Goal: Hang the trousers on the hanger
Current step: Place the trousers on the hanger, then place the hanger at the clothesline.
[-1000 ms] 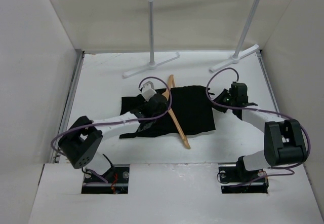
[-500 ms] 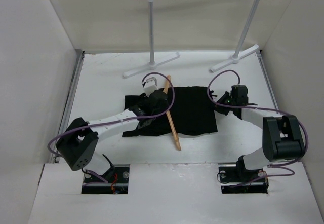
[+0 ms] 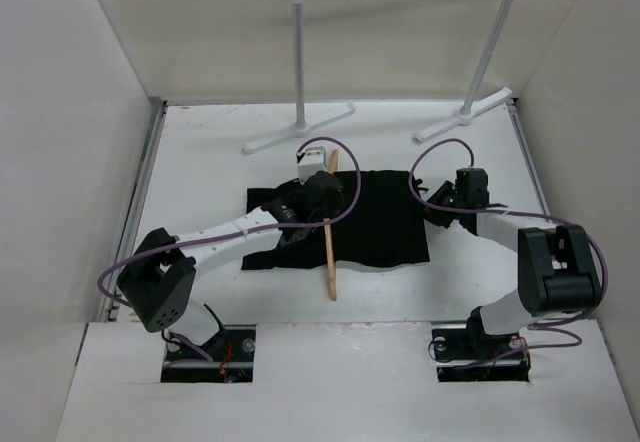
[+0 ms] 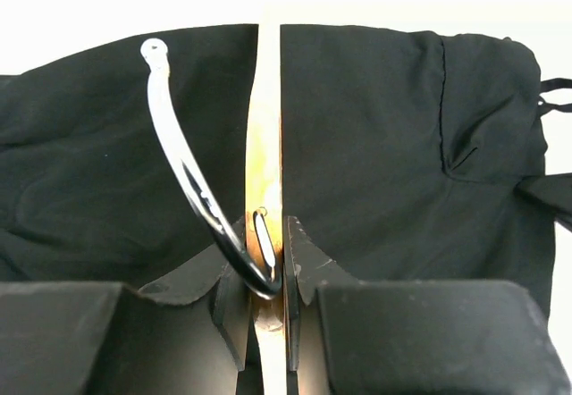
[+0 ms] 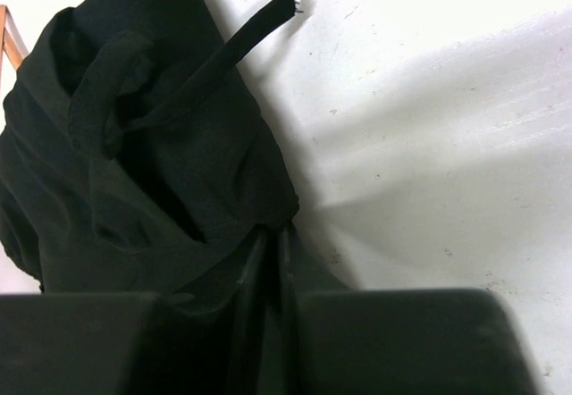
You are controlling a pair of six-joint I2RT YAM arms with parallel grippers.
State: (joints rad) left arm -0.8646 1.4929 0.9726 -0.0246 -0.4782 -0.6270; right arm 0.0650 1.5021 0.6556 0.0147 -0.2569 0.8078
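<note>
The black trousers (image 3: 375, 222) lie folded flat in the middle of the table. The tan wooden hanger (image 3: 331, 252) stands on edge across their middle, running near to far. My left gripper (image 3: 322, 205) is shut on the hanger (image 4: 265, 145) at its top, by the metal hook (image 4: 179, 154), above the trousers (image 4: 384, 145). My right gripper (image 3: 447, 205) is shut on the right edge of the trousers (image 5: 134, 172), low at the table; a drawstring (image 5: 232, 46) trails onto the white surface.
A white rail stand (image 3: 400, 52) rises at the back, its two feet (image 3: 298, 127) on the table beyond the trousers. White walls enclose the left, right and back sides.
My left gripper has turned, swinging the hanger from a diagonal to nearly straight near-to-far. The trousers' right edge has shifted slightly; my right gripper has hardly moved.
</note>
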